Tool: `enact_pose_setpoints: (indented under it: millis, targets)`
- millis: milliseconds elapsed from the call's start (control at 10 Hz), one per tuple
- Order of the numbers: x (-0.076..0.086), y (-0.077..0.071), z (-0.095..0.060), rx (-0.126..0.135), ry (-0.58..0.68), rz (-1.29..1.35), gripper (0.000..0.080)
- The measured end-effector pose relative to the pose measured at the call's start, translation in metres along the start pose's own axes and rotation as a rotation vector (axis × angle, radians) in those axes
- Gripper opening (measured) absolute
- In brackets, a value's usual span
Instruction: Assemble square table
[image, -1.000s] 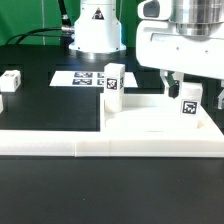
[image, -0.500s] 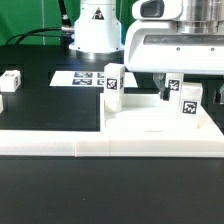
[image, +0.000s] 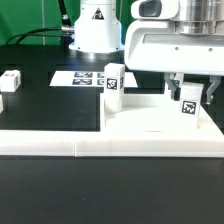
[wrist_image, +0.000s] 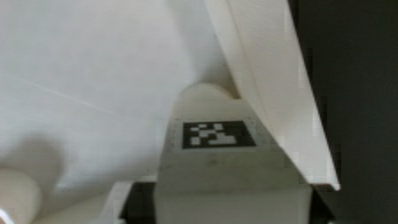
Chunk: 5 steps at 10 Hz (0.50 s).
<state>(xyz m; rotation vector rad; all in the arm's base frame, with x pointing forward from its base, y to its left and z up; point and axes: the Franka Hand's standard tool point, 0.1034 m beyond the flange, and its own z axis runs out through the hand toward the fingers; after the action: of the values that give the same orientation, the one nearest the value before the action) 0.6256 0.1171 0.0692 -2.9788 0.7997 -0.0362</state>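
We see the end effector (image: 188, 88) closed on a tagged leg post (image: 188, 103), held upright on the square tabletop slab (image: 150, 124); a second leg post (image: 113, 84) stands at the slab's far corner.

Work surface: a black, matte desk (image: 50, 100) fills the exterior view from its far edge to its near edge.
Near part of the desk: bare black below the long low white border rail (image: 60, 146), which runs parallel to the near edge.
Marker board: a thin flat white board (image: 82, 77) printed with black-and-white tags, lying flat toward the far edge of the desk.
Backdrop: bright green beyond the far edge; no wall or window can be made out.
Cable: a thin black cable (image: 40, 35) trails along the far edge toward the exterior view's left.
Light: even and soft; white surfaces read bright, shadows are faint.
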Motion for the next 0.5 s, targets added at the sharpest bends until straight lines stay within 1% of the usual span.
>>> enact_pose_setpoints:
  millis: [300, 500]
  targets:
    - [0.0000, 0.0005, -0.0006, -0.005, -0.001, 0.428, 0.0289]
    - [0.0023, 0.0002, 0.0002, 0.005, -0.008, 0.651, 0.0289]
